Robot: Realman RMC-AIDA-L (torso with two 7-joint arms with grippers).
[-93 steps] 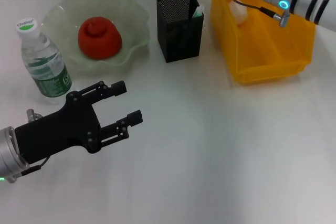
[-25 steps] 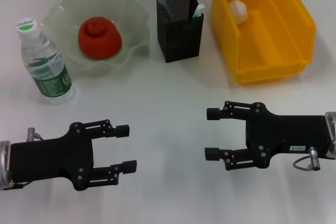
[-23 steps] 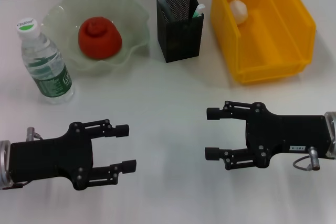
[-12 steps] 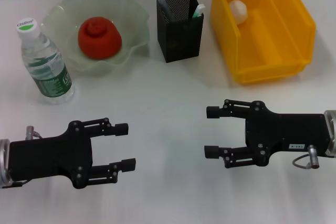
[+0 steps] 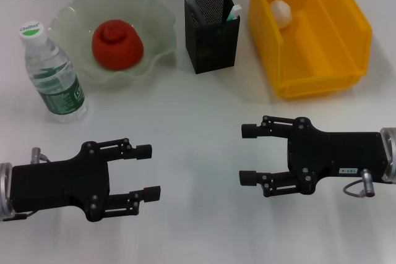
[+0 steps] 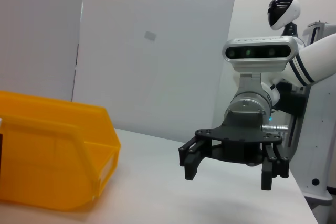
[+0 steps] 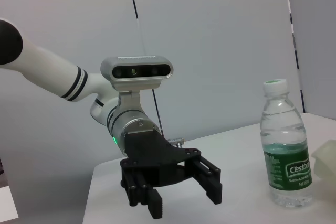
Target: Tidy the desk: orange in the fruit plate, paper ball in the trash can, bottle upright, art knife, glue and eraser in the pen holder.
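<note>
Red-orange orange [image 5: 117,43]: sitting in fruit plate [image 5: 74,13], far left.
Paper ball [image 5: 280,12]: lying in trash can [image 5: 322,60], far right.
Left gripper [image 5: 147,173]: hovering near left, fingers spread.
Right gripper [image 5: 246,154]: hovering near right, fingers spread.

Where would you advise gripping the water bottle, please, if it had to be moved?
Probably around the labelled body of the bottle, coming in level from the left gripper side; it stands upright, and its cap is narrow.
</note>
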